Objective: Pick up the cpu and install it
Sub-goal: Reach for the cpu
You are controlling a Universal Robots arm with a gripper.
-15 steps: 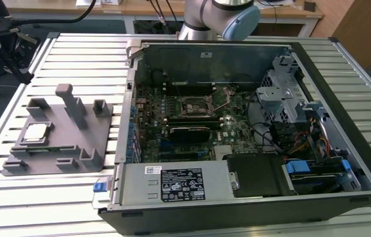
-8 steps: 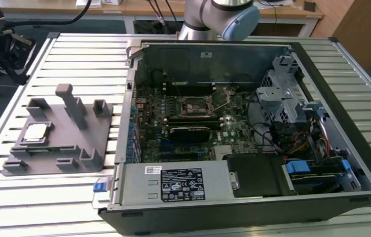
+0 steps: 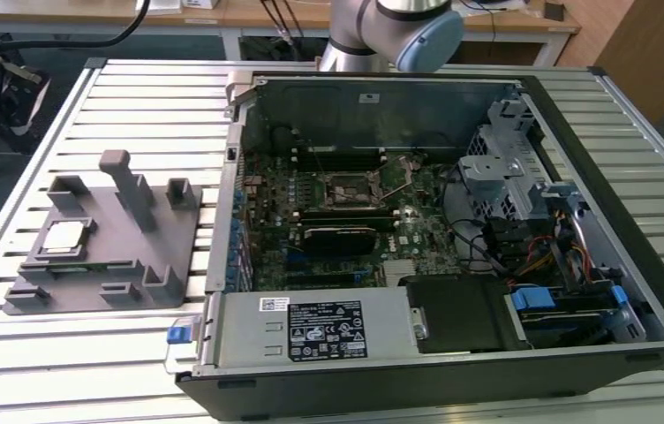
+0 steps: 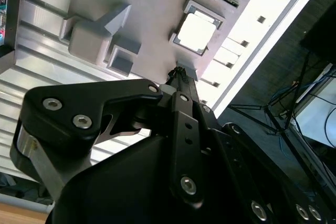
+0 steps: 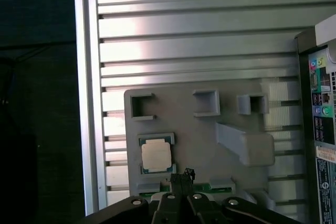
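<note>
My end effector hangs clenched on nothing near the small flat square silver-topped cpu, which sits in a recess of the grey plastic tray on the slatted aluminium bench. I judge it light, stiff and fragile, best gripped by opposite edges.

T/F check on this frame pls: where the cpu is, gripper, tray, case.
1. The cpu lies in the grey tray. True.
2. The gripper holds the cpu. False: it holds nothing; its tips are near the cpu, which lies in the tray.
3. The computer case is open, with the motherboard exposed. True.
4. The cpu sits in the motherboard socket. False: it is on the tray, outside the case.
5. The tray is on the exterior view's right of the case. False: left.
</note>
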